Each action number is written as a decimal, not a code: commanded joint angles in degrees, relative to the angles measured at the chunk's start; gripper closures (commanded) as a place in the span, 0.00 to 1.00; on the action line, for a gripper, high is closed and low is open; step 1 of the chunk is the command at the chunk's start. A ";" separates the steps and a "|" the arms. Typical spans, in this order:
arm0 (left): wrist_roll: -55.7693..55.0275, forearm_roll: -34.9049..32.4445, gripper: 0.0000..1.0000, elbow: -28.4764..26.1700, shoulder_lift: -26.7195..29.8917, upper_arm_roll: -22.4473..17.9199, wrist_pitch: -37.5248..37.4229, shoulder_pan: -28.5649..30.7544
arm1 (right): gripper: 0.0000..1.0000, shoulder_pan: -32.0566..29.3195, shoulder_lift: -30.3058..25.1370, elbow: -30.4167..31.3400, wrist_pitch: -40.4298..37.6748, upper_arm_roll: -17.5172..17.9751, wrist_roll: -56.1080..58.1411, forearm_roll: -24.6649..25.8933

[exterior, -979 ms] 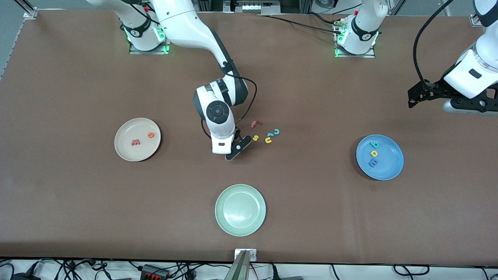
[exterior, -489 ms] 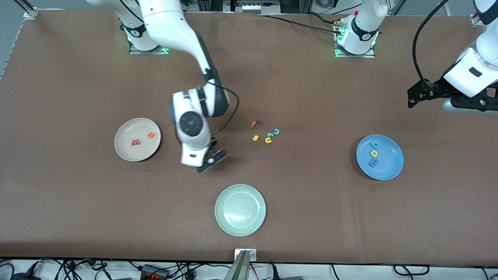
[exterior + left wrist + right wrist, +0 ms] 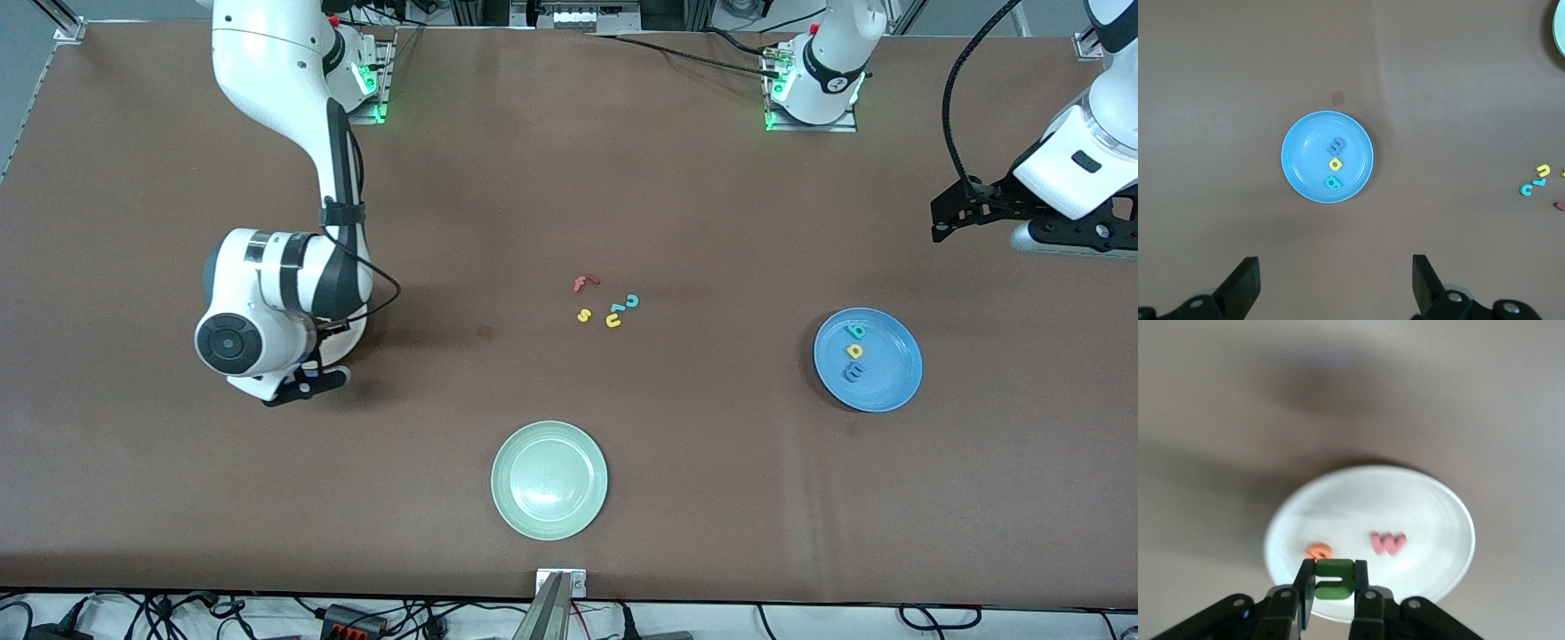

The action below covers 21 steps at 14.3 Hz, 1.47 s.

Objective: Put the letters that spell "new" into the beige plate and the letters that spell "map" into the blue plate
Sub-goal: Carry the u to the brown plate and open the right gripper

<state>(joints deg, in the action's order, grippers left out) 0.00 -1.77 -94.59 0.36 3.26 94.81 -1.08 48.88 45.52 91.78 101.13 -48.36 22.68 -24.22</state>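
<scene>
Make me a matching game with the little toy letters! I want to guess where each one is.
Things:
1. small green toy letter n
2. small salmon-red toy letter w
3. small periwinkle-blue toy letter m
4. small yellow toy letter s

Places:
A. in the round sky-blue plate
B. on the bare brown table
C. in the round cream-beige plate
D. pinched in the right gripper

Pairs: 1-D, 2-C, 3-A, 4-B

The only readable signs are toy letters. In the blue plate (image 3: 1298, 133) lie a teal p (image 3: 1332, 181), a yellow a (image 3: 1335, 163) and a blue m (image 3: 1337, 145). In the beige plate (image 3: 1431, 507) lie a salmon w (image 3: 1388, 543) and an orange e (image 3: 1318, 551). Above that plate, a green n (image 3: 1334, 579) sits in the right pincer (image 3: 1334, 590). Loose on the worktop (image 3: 622, 178), toward the right arm's end from the blue plate: a red f (image 3: 584, 283), yellow s (image 3: 583, 315), yellow u (image 3: 613, 320), teal c (image 3: 632, 301).
</scene>
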 commanded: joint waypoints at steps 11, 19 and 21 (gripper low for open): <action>0.87 1.16 0.00 1.60 -0.18 0.07 -2.08 -0.24 | 0.00 3.06 -5.35 11.94 8.84 -2.95 3.25 -4.08; 0.79 1.07 0.00 1.69 -0.18 0.16 -2.17 -0.33 | 0.00 1.13 -5.35 2.63 3.54 -6.66 2.98 -4.43; 0.79 1.16 0.00 1.69 -0.27 0.08 -2.00 -0.33 | 0.00 0.86 -5.26 0.86 3.46 -6.66 3.07 -4.87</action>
<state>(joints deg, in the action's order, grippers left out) 0.01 -1.77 -94.28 0.36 3.36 94.03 -1.42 50.87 39.86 95.36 105.23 -55.35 25.54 -27.58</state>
